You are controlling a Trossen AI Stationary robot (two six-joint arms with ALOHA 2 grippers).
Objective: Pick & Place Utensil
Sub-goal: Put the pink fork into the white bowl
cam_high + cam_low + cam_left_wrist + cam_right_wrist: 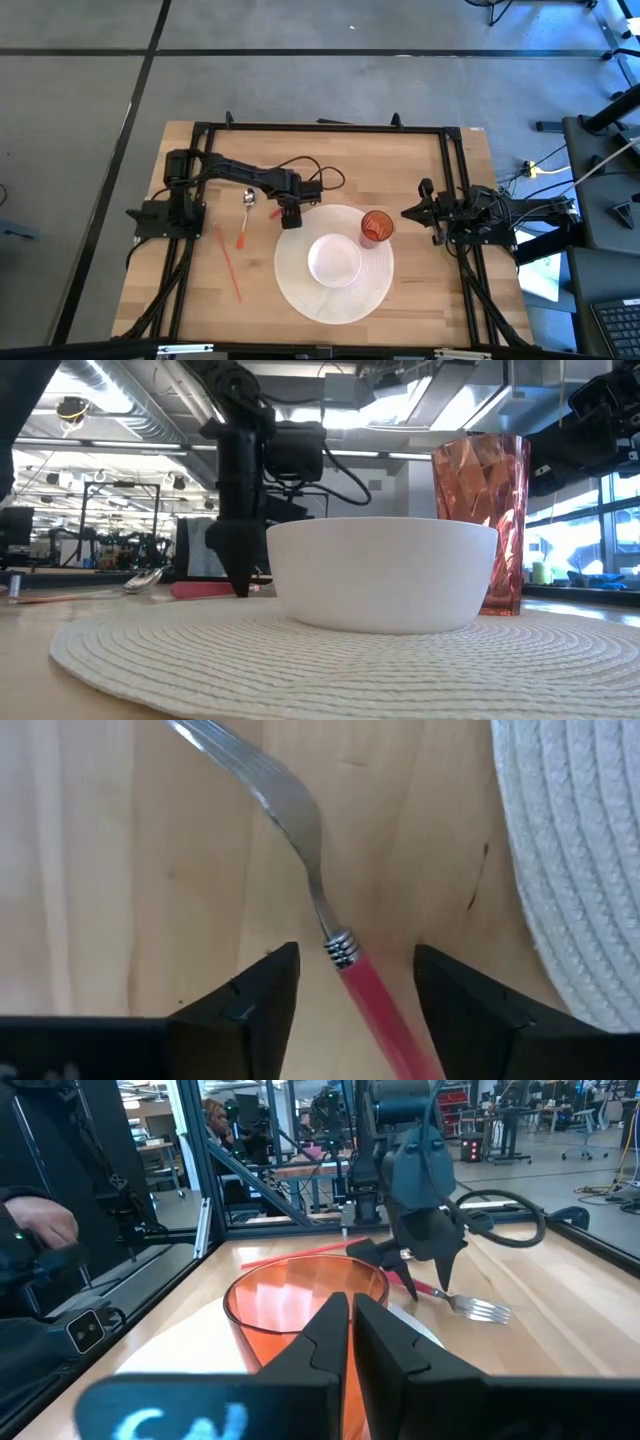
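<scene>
White woven fibre fills the near edge of the low view, where the round placemat [300,660] lies on the wooden counter [420,170] and carries a white bowl [380,572] at its centre, with a faceted orange tumbler [482,520] standing just behind it toward 2 o'clock. From above, the tumbler [376,226] sits on the mat's rim at about 1 o'clock from the bowl [334,260]. At 11 o'clock from the bowl, just off the mat's edge, the left gripper [290,215] points down at the counter; its wrist camera shows the two dark fingers [250,1005] spread wide on either side of the fork [310,870], right where the red handle joins the metal neck, with neither finger touching it. The fork lies flat on the wood beside the mat [570,870]. Farther toward 9 o'clock a metal spoon [248,199] with an orange handle rests on the counter, and one thin red stick lies nearer the left edge. At 3 o'clock from the tumbler the right gripper [408,213] waits, well clear of the mat, its fingers [385,1345] pressed together with nothing between them.
</scene>
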